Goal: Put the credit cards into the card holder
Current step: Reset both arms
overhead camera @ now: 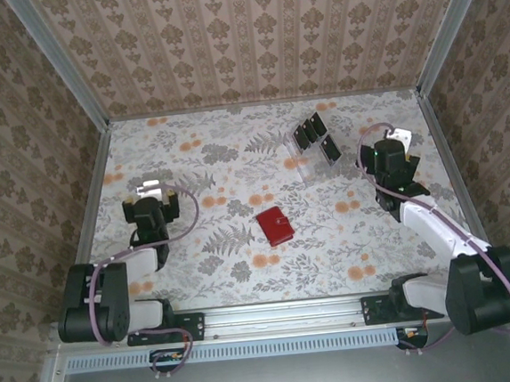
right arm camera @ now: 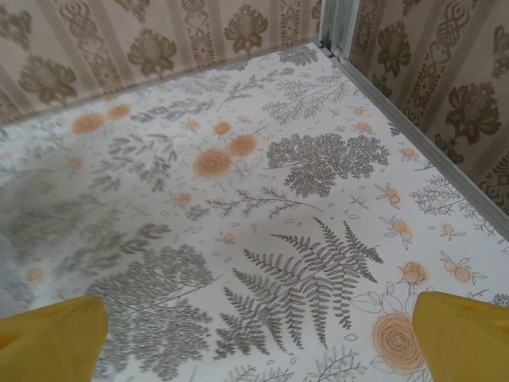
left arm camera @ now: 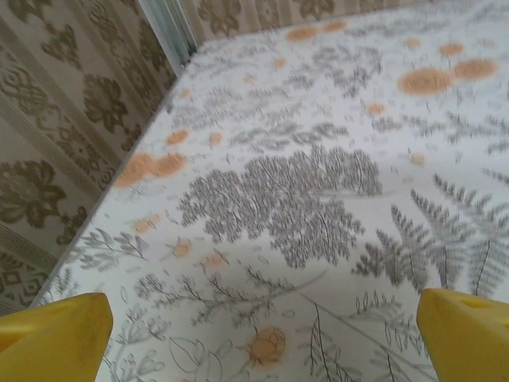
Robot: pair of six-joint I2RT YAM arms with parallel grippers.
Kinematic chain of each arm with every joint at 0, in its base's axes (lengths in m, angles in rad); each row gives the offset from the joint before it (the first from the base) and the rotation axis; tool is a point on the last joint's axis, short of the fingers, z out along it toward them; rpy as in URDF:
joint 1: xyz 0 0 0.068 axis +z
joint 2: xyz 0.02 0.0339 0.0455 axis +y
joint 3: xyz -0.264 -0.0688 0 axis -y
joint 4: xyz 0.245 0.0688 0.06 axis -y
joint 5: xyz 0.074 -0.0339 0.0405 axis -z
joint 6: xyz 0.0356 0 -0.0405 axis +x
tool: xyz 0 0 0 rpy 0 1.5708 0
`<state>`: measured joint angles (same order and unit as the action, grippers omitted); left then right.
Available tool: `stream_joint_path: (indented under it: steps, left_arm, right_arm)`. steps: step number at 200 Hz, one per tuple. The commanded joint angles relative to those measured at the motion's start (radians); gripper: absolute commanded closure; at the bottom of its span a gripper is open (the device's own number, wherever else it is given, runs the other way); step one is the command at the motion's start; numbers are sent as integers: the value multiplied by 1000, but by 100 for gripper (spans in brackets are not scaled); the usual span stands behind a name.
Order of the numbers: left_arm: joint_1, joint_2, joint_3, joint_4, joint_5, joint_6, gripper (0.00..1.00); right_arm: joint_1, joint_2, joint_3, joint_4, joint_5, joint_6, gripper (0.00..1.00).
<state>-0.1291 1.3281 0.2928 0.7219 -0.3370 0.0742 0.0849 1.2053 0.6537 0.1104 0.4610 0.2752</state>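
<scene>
Top external: left pincer [overhead camera: 152, 191] and right pincer [overhead camera: 392, 139] are both wide, nothing held. Left wrist view puts the left pincer [left arm camera: 262, 338] over bare floral table [left arm camera: 318, 159], yellow fingertips [left arm camera: 56, 334] well apart. Right wrist view shows the same for the right pincer [right arm camera: 262, 338]. Credit cards [overhead camera: 316, 128] stand tilted in a clear slotted rack [overhead camera: 308, 164] at far right, near the right pincer. Card holder [overhead camera: 275, 226] lies mid-table between the arms and looks folded shut. Risks, my read: the rack looks light and is see-through, so pulling one card could drag or tip it and spill the rest. Cards are thin and probably slick, so it's easy to pinch two or drop one. The shut wallet will likely skate if one pincer pries it without the other pinning it. Writing: none legible, no brand or print readable on cards or wallet, too small.
</scene>
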Motion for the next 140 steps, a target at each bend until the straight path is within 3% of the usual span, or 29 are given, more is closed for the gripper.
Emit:
stream_joint_path:
  steps: [1,19,51,65,98,118,133,140]
  left_arm:
    - [0,29,21,141,70,38,0]
    - [1,112,2,266,106,41,0]
    - [24,171,22,281,152,27,0]
    - [27,234,15,367,165,44,0]
    - [64,215,90,188,193,-10,0]
    - [103,215,104,157,250,-38,0]
    - [103,217,105,160,248,-36,0]
    - [103,218,106,160,249,-36,0]
  right_arm:
    - [-22,51,-74,224,-3,-98,0]
    - [-30,92,-115,319,-33,-119,0]
    - [-37,154,-194,496,-74,-141,0]
    - [-37,180,-213,567,-96,-156,0]
    - [-39,236,-292,750,-164,-186,0]
    - [-40,263,-325,836,-226,-207,0]
    - [-40,344,-364,1003,-225,-217,0]
    - [-42,334,-355,967,-225,-211,0]
